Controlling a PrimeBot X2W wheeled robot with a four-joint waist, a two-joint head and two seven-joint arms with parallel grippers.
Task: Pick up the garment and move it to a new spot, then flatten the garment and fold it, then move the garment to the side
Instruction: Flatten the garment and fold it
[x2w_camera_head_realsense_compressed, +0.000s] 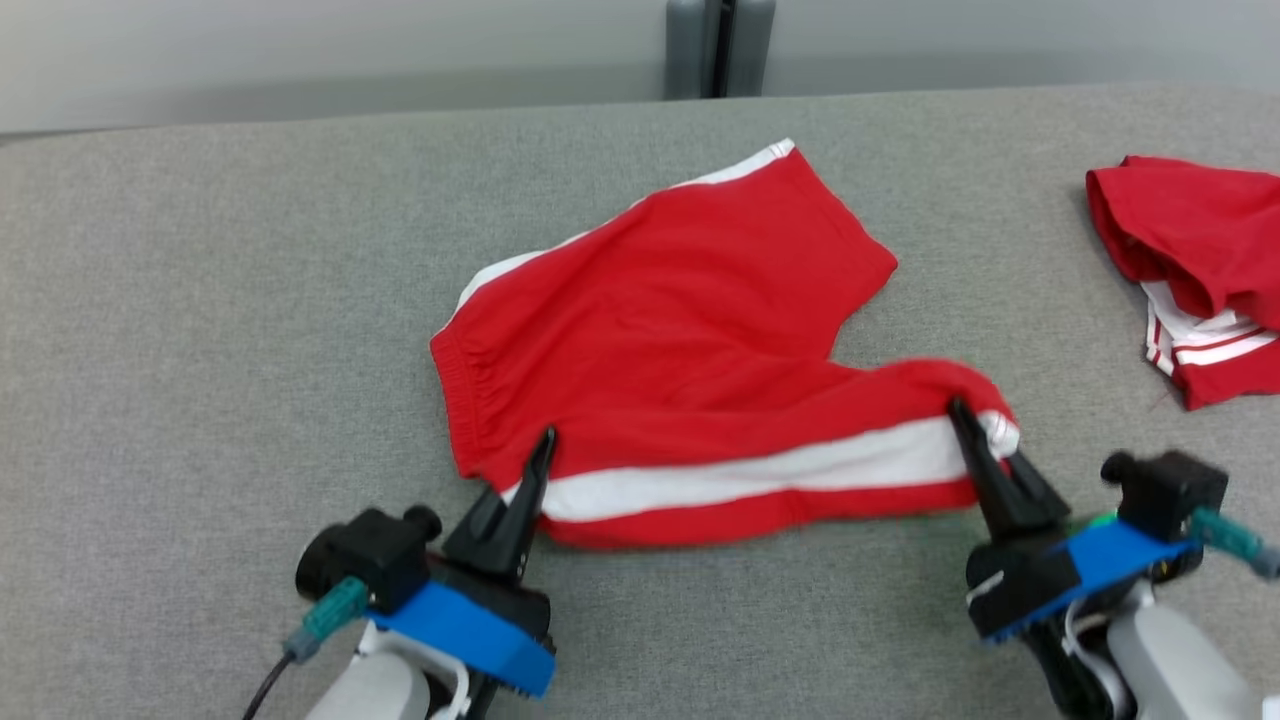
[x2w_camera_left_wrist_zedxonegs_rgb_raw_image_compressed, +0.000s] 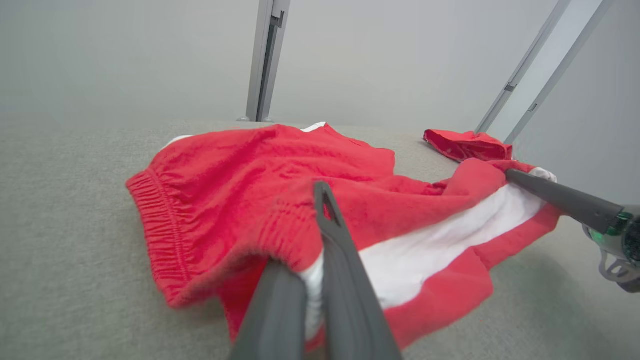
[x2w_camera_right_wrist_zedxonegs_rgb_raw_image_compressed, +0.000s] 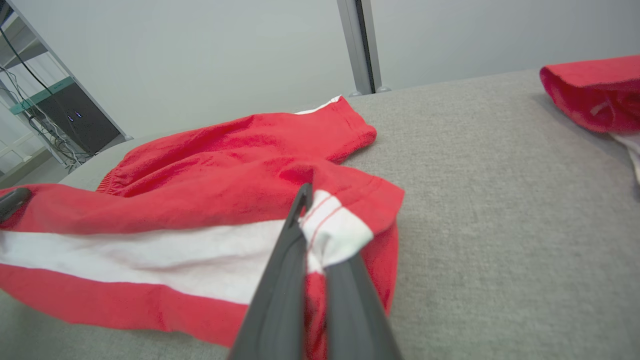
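Observation:
The garment (x2w_camera_head_realsense_compressed: 660, 320) is a pair of red shorts with a white side stripe, spread on the grey table (x2w_camera_head_realsense_compressed: 200, 300). Its near edge is lifted a little between my two grippers. My left gripper (x2w_camera_head_realsense_compressed: 535, 470) is shut on the waistband corner at the near left, where red elastic and white stripe are pinched between its dark fingers (x2w_camera_left_wrist_zedxonegs_rgb_raw_image_compressed: 345, 260). My right gripper (x2w_camera_head_realsense_compressed: 975, 440) is shut on the leg hem at the near right, with the white cuff bunched against its fingers (x2w_camera_right_wrist_zedxonegs_rgb_raw_image_compressed: 285, 280). The far leg of the garment (x2w_camera_right_wrist_zedxonegs_rgb_raw_image_compressed: 280, 145) lies flat toward the back.
A second red garment (x2w_camera_head_realsense_compressed: 1200, 260) with white stripes lies crumpled at the table's right edge, also visible as a red heap (x2w_camera_right_wrist_zedxonegs_rgb_raw_image_compressed: 595, 90). A grey post (x2w_camera_head_realsense_compressed: 720, 45) stands behind the table's far edge. Bare grey table surface stretches to the left and along the front.

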